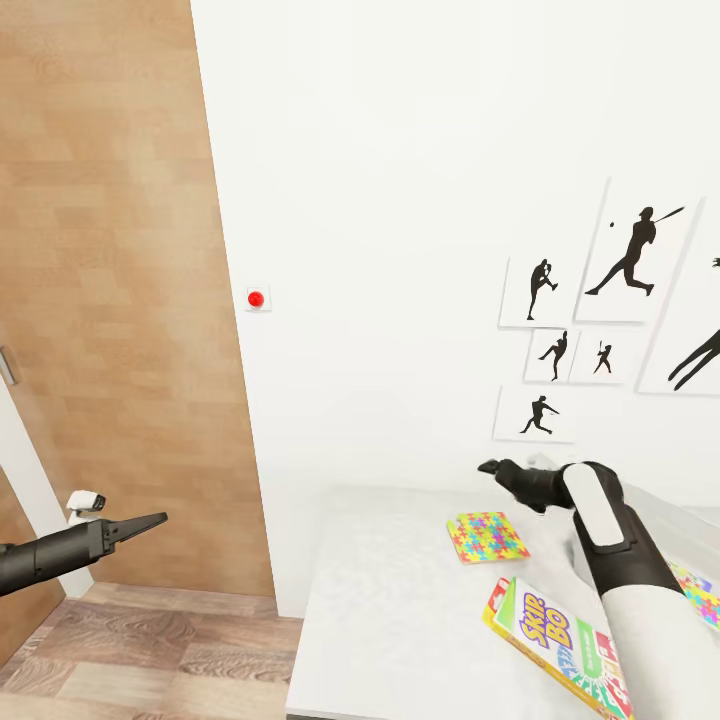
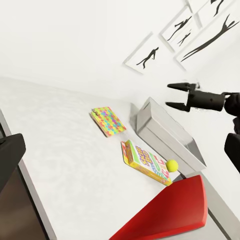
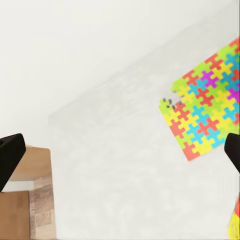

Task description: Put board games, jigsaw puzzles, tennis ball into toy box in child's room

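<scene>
The right gripper (image 2: 176, 96), fingers spread, is hovering over the thin, stiff jigsaw puzzle (image 1: 487, 535) lying flat on the counter (image 1: 390, 600); an edge pinch looks best.

The one readable text is "SKIP BO", printed in big yellow and purple letters on the green-and-red-edged board game (image 1: 560, 650) that lies flat on the desk (image 1: 400, 600) at the near right in the head view. The same board game (image 2: 145, 161) shows in the left wrist view, and its big lettering can be read there too. The smaller print lower on its cover is blurred and cannot be made out.
</scene>
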Controlling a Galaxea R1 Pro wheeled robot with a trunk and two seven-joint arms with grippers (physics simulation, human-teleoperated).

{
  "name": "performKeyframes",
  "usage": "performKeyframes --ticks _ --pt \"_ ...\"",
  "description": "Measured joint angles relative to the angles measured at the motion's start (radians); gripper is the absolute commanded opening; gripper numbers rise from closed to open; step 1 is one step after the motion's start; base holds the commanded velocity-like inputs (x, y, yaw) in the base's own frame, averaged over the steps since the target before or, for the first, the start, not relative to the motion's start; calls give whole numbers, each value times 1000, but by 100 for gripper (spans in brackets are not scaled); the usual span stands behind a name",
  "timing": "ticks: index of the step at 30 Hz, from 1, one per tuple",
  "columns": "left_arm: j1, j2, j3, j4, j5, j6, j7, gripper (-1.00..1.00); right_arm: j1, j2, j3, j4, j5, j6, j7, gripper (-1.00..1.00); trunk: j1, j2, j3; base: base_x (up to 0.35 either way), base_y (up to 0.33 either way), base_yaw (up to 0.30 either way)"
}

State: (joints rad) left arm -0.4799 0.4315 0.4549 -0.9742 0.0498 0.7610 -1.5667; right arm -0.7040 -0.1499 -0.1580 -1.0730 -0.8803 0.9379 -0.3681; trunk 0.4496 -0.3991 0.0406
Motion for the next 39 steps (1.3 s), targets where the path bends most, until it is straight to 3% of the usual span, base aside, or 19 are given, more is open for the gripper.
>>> performKeyframes --ticks 7,14,19,27,39 --pt "0 1 0 0 0 0 0 100 -167 -1 37 195 1 14 -122 100 0 0 0 0 0 0" --pt "0 4 2 0 1 0 0 100 -277 -1 61 334 3 15 -148 100 0 0 0 0 0 0" --pt "0 6 3 0 1 0 0 100 -348 -3 101 412 14 13 -153 100 0 0 0 0 0 0" --pt "0 8 4 0 1 -1 0 100 -393 -6 128 442 99 15 -149 100 0 0 0 0 0 0" --pt "0 7 4 0 2 -1 0 100 -464 -7 135 473 213 27 -146 100 0 0 -1 0 0 0"
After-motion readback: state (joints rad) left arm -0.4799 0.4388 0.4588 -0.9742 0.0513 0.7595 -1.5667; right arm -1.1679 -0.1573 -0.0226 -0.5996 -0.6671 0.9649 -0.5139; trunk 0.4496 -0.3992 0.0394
